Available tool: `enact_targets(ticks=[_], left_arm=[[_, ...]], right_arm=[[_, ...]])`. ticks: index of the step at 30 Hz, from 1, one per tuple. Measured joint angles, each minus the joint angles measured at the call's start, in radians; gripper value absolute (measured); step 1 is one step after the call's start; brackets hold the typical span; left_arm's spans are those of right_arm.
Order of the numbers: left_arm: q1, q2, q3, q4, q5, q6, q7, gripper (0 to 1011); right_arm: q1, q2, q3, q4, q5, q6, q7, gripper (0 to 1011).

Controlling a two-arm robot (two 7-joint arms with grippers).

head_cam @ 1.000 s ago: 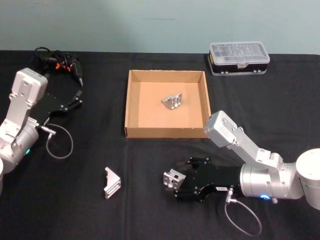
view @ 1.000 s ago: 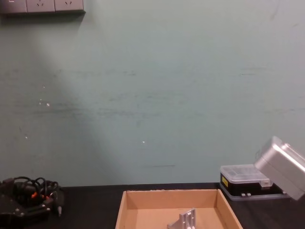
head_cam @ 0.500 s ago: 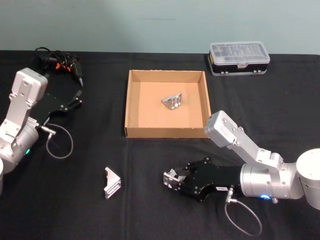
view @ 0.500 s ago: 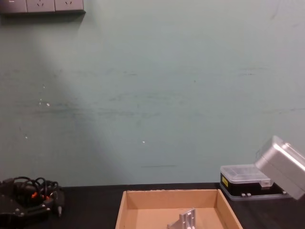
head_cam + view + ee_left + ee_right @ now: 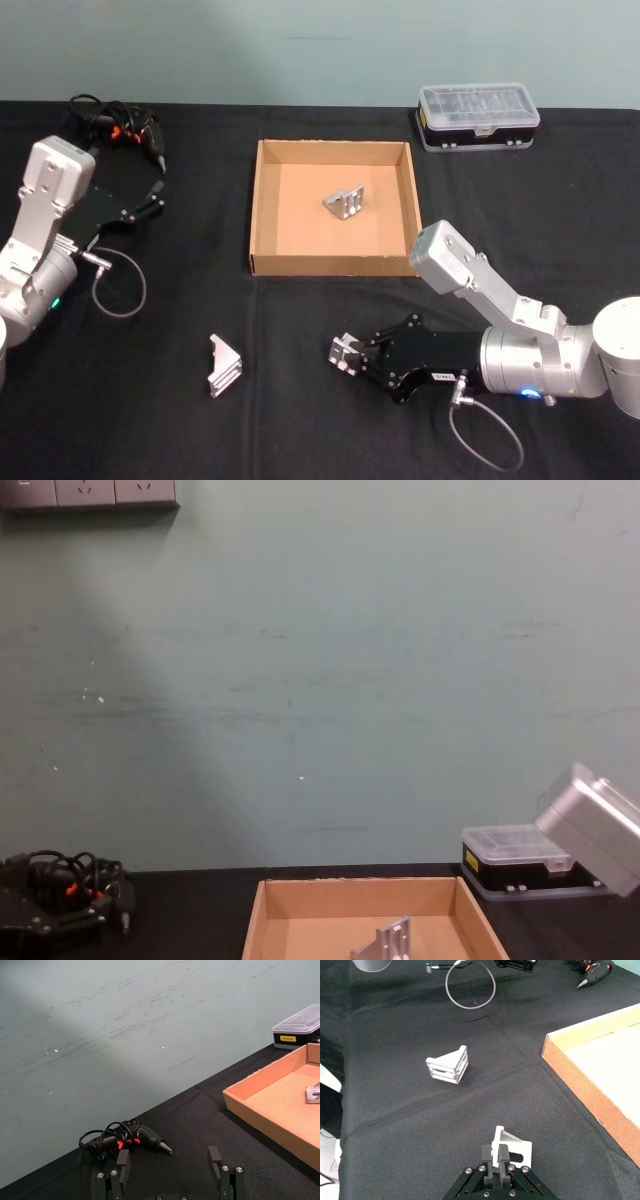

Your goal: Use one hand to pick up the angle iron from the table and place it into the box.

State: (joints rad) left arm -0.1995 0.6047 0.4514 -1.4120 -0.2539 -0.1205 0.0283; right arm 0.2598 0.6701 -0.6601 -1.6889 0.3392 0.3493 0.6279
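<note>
While the left gripper sits wide open, the right gripper pinches an angle iron between its fingertips.

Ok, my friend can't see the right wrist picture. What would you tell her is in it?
The right gripper is shut on a silver angle iron, with the black table under it. A second angle iron lies farther off on the table, and a corner of the tan box is nearby.

three angle irons, one box, one plastic case, one glue gun.
</note>
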Motion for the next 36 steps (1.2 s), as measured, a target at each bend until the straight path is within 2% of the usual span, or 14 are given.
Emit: enact_targets(ticks=[11,21,26,28,31,35,36], left_arm=[[0.0,0.0,0.0,0.0,0.0,0.0,0.0,1011],[0.0,0.0,0.0,0.0,0.0,0.0,0.0,1011],[0.0,0.0,0.0,0.0,0.0,0.0,0.0,1011],[0.0,0.0,0.0,0.0,0.0,0.0,0.0,1011],[0.0,0.0,0.0,0.0,0.0,0.0,0.0,1011],[0.0,0.0,0.0,0.0,0.0,0.0,0.0,1011],[0.0,0.0,0.0,0.0,0.0,0.0,0.0,1011]], right_arm=[[-0.003,0.001,0.006,-0.001,0.008,-0.006,0.001,82],[0.004,-0.003,0.061,-0.03,0.081,-0.013,-0.002,82],[0.028,-0.013,0.084,-0.045,0.117,0.006,-0.025,82],[0.057,-0.028,0.096,-0.044,0.134,0.028,-0.048,82],[0.084,-0.044,0.098,-0.031,0.14,0.048,-0.069,82],[0.156,-0.084,0.091,0.022,0.139,0.095,-0.104,82],[0.156,-0.084,0.091,0.022,0.139,0.095,-0.104,82]])
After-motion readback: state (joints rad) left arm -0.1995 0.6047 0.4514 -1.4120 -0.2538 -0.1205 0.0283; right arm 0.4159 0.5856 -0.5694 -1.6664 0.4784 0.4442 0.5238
